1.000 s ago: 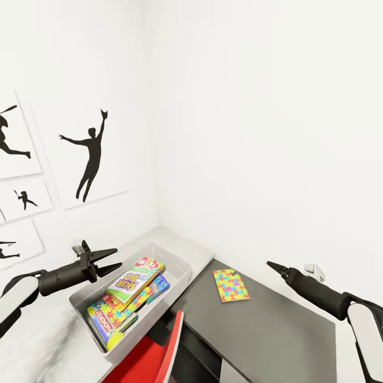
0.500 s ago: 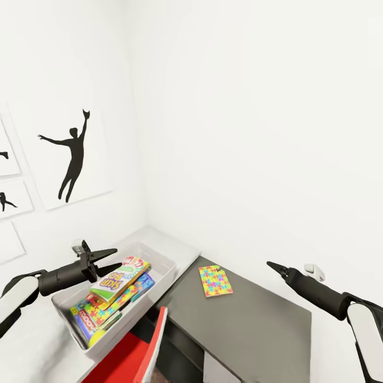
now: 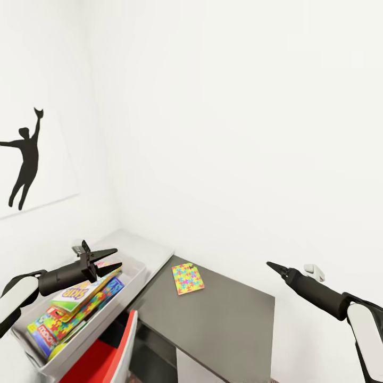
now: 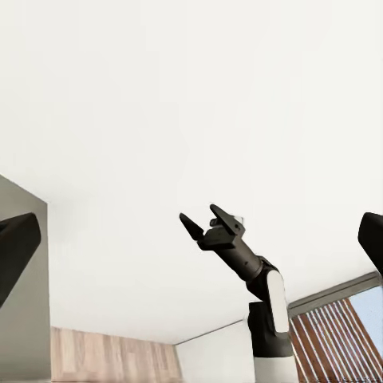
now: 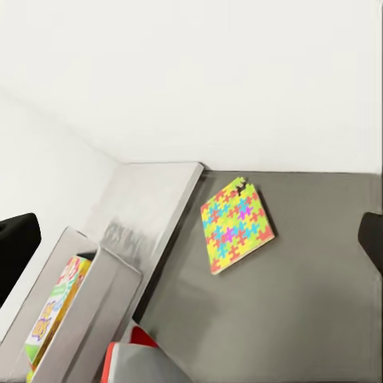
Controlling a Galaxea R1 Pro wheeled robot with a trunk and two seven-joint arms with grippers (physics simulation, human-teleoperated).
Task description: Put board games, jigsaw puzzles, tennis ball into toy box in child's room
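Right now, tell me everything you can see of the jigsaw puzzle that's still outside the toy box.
The jigsaw puzzle is a thin flat square covered in interlocking yellow, pink, blue and green pieces. It lies face up and flat on the dark grey cabinet, near the cabinet's far corner by the white wall, turned at an angle to the edges. Nothing touches it but the cabinet top. The right wrist view shows it too, whole and unobstructed.

My matt black gripper (image 3: 111, 259) hangs at nine o'clock; the jigsaw puzzle (image 3: 188, 279) looks like glossy card on a smooth matt grey cabinet (image 3: 223, 319).
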